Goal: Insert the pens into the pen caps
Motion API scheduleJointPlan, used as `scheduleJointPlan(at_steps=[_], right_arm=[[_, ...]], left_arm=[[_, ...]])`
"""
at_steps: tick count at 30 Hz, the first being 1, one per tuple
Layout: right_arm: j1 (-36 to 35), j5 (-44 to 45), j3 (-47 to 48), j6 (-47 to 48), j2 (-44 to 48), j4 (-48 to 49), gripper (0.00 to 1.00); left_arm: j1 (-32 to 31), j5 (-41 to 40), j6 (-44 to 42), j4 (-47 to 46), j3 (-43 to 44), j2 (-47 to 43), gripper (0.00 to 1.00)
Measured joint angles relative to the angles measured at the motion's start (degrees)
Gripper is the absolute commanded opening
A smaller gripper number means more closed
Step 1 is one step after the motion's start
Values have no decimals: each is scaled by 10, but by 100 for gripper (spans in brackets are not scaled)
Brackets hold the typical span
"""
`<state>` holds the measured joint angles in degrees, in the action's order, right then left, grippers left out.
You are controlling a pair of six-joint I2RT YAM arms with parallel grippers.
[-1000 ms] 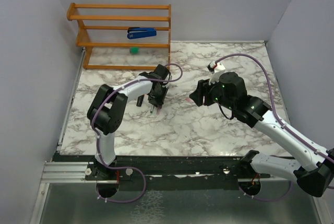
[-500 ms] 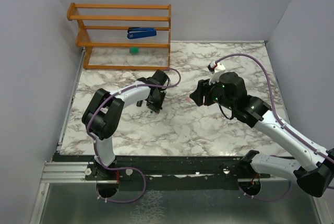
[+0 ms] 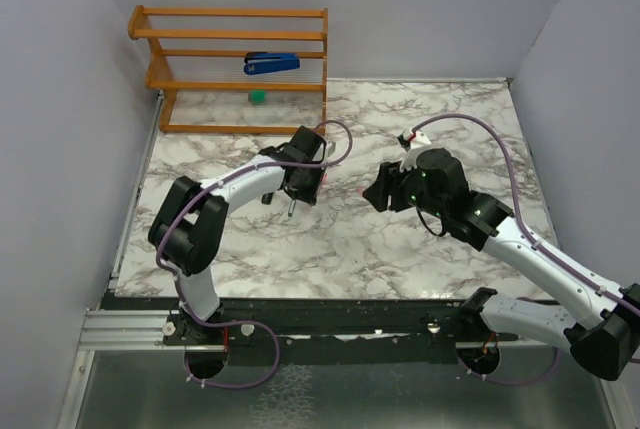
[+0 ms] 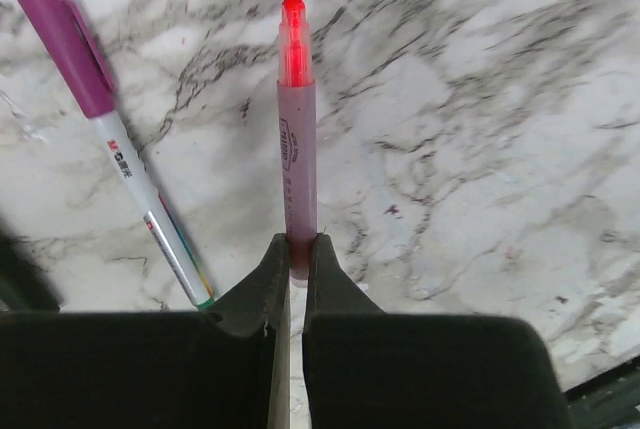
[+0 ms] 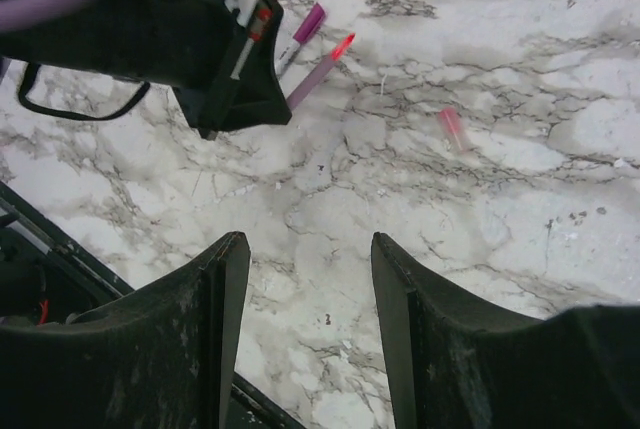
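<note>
My left gripper [image 4: 296, 244] is shut on the rear end of the thin pink pen [image 4: 298, 164]. Its bare red-pink tip [image 4: 291, 9] points away from me, low over the marble. Left of it lies a grey-white pen [image 4: 150, 211] wearing the purple-magenta cap [image 4: 70, 39]. In the right wrist view the same pink pen [image 5: 318, 71] sticks out of the left gripper [image 5: 262, 99], and a loose slim pink cap [image 5: 452, 129] lies on the marble to its right. My right gripper [image 5: 308, 244] hovers open and empty, nearer than the cap. From above, the two grippers [image 3: 303, 189] [image 3: 376, 189] face each other mid-table.
An orange wooden rack [image 3: 230, 59] stands at the back left, with a blue stapler-like object [image 3: 272, 62] on a shelf and a small green object [image 3: 258, 96] under it. Grey walls close the table [image 3: 440, 249] on three sides.
The left jaws have shut on the pink pen and the left gripper has shifted slightly. The right gripper has dipped a little, its jaws as wide as before.
</note>
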<state>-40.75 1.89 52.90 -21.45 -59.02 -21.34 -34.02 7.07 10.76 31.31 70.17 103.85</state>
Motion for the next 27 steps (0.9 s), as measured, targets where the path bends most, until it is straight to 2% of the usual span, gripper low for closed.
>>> scheduleJointPlan(at_steps=[5, 11, 18, 27], right_arm=[[0, -25, -25, -38, -23, 60, 59], [11, -38, -56, -92, -31, 209, 63], [18, -37, -57, -127, -52, 326, 62], [18, -27, -48, -139, -86, 368, 54]], left_arm=[[-15, 12, -14, -68, -8, -94, 0], [-36, 37, -16, -184, -57, -226, 0], [-37, 71, -15, -240, -97, -269, 0], [-40, 96, -13, -278, -122, -307, 0]])
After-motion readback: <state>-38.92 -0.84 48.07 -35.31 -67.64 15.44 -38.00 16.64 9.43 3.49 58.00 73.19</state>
